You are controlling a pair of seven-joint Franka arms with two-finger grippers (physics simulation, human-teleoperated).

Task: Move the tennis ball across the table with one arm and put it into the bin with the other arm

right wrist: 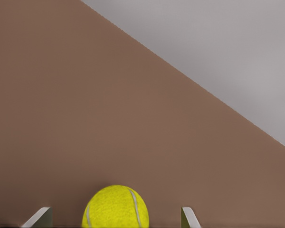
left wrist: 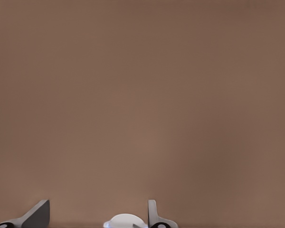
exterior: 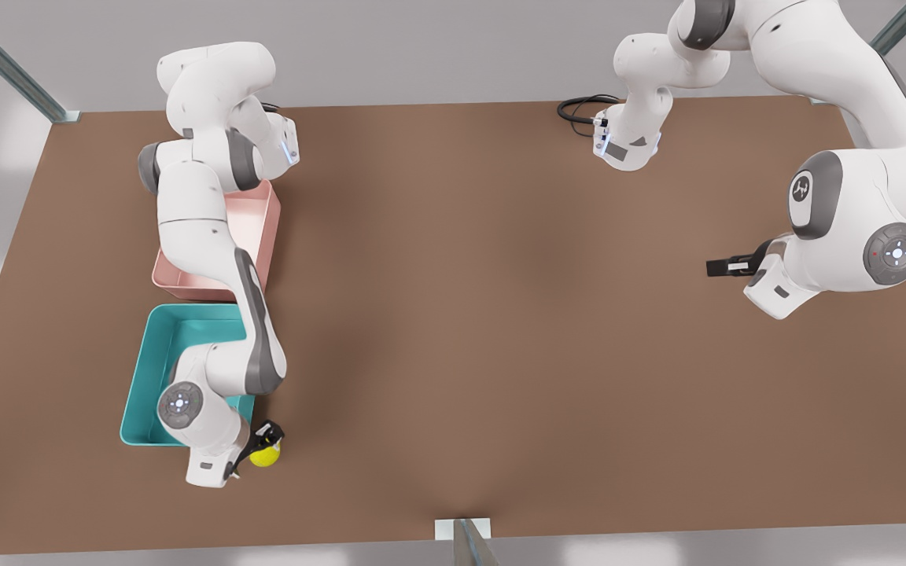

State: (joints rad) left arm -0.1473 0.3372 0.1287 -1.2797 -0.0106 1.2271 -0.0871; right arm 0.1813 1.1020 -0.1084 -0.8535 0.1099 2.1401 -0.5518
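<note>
The yellow-green tennis ball (exterior: 266, 454) lies on the brown table (exterior: 500, 314) near its front edge, just off the front-right corner of the teal bin (exterior: 150, 369). My right gripper (exterior: 263, 440) is down at the ball. In the right wrist view the ball (right wrist: 115, 207) sits between the two fingertips of that gripper (right wrist: 115, 216), with a gap on each side, so it is open. My left gripper (exterior: 724, 267) waits open over bare table at the front view's right. Its fingertips (left wrist: 38, 213) are spread with nothing between them.
A pink tray (exterior: 260, 212) stands directly behind the teal bin, and the right arm reaches over both. A black cable (exterior: 579, 110) loops at the back edge. A metal post (exterior: 465, 542) rises at the front edge.
</note>
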